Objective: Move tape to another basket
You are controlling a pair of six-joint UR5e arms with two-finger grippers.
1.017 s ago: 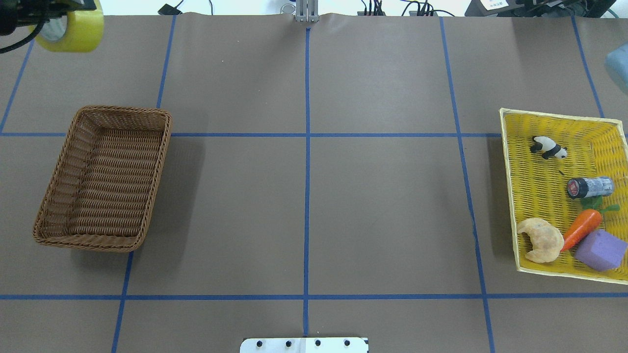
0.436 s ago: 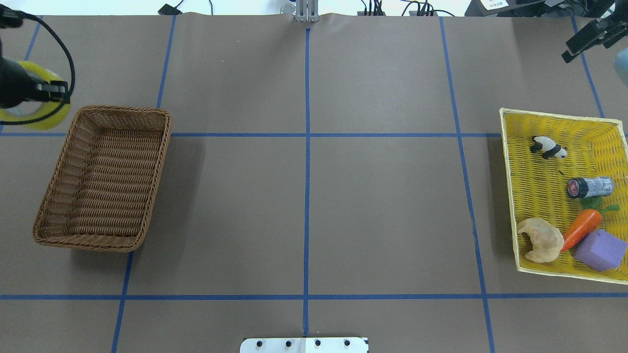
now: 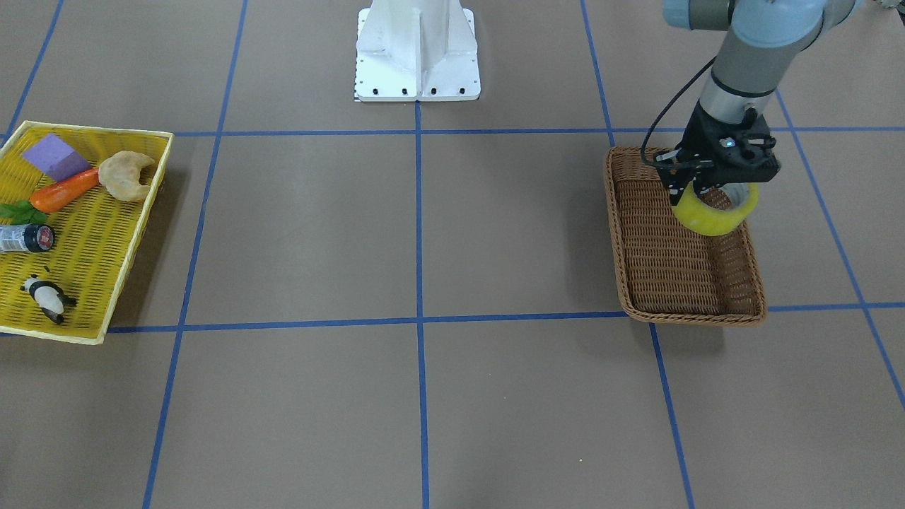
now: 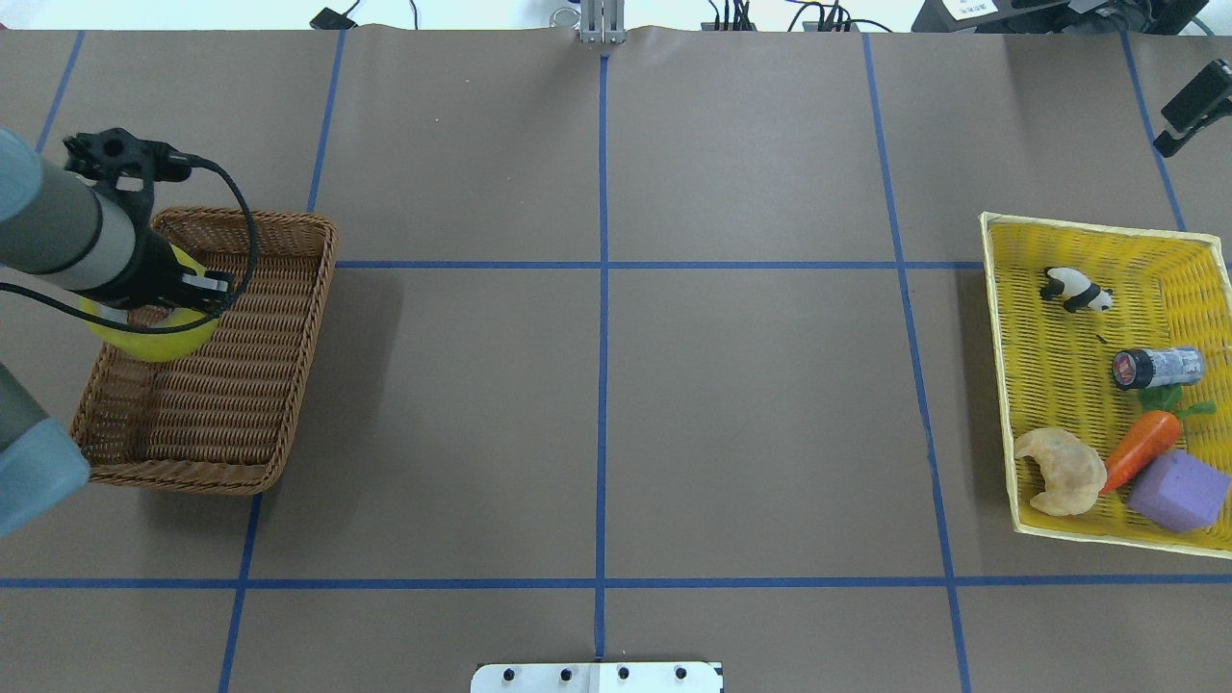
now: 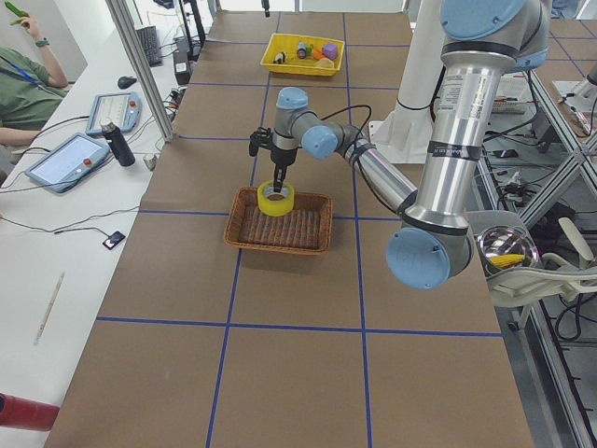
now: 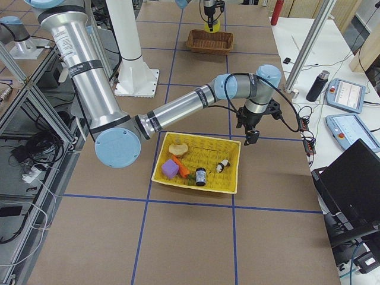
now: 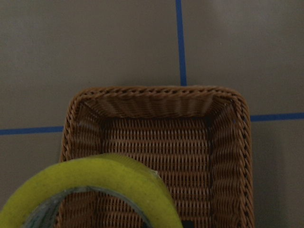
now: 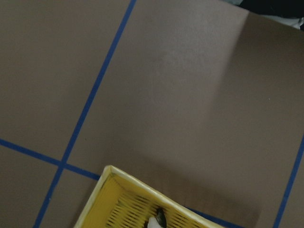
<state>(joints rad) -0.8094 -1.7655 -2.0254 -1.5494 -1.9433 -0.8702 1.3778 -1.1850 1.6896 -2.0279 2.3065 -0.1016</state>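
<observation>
The brown wicker basket (image 3: 696,319) stands on the table (image 3: 495,247) at the robot's left. The yellow tape roll (image 3: 710,218) hangs over its inside, pinched by the left gripper (image 3: 713,187). The right gripper (image 6: 250,135) is spread wide open.
</observation>
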